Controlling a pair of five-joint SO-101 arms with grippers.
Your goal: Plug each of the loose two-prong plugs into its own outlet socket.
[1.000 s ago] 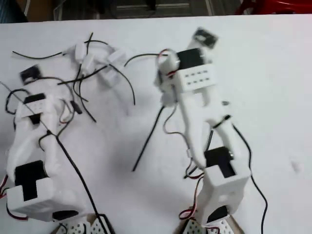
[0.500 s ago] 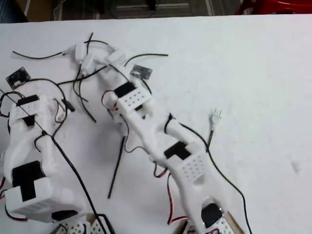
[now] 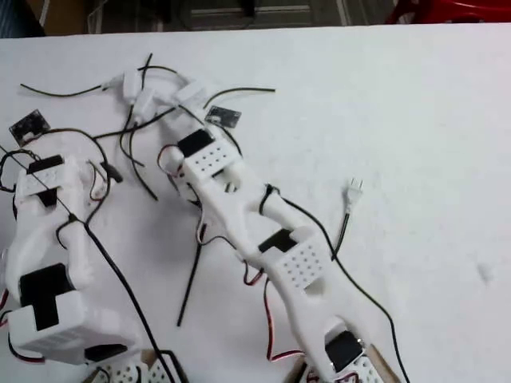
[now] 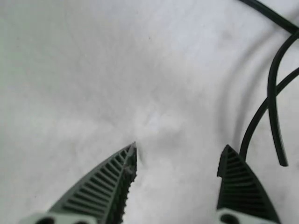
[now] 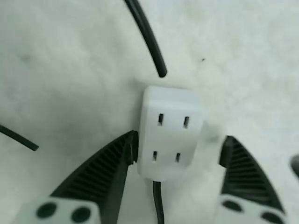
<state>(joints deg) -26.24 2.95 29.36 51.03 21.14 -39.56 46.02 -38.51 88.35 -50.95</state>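
Right gripper [image 5: 181, 137] is parked over a white socket block [image 5: 170, 133]. Its jaws are spread wide to either side of the block and grip nothing. The block's long axis runs straight along the gripper's line of reach, slots up, with its cord [image 5: 157, 205] trailing back under the wrist. One finger [image 5: 114, 163] sits just beside the block's side, maybe touching; the other stands apart.

Now the thing that matters: the loose two-prong plug [image 3: 354, 187] lies on the table [image 3: 431, 120] well to the right of those jaws, past the right arm [image 3: 239, 211]. Its prongs seem to point to the far side and its lead [image 3: 342, 233] runs back toward the near edge. So plug and socket are well apart, and I'd say the right arm is the nearer one to fetch it.

Left gripper [image 4: 180, 147] hangs over bare table at the far left, jaws wide and empty, black cables [image 4: 273, 107] just beside one finger.
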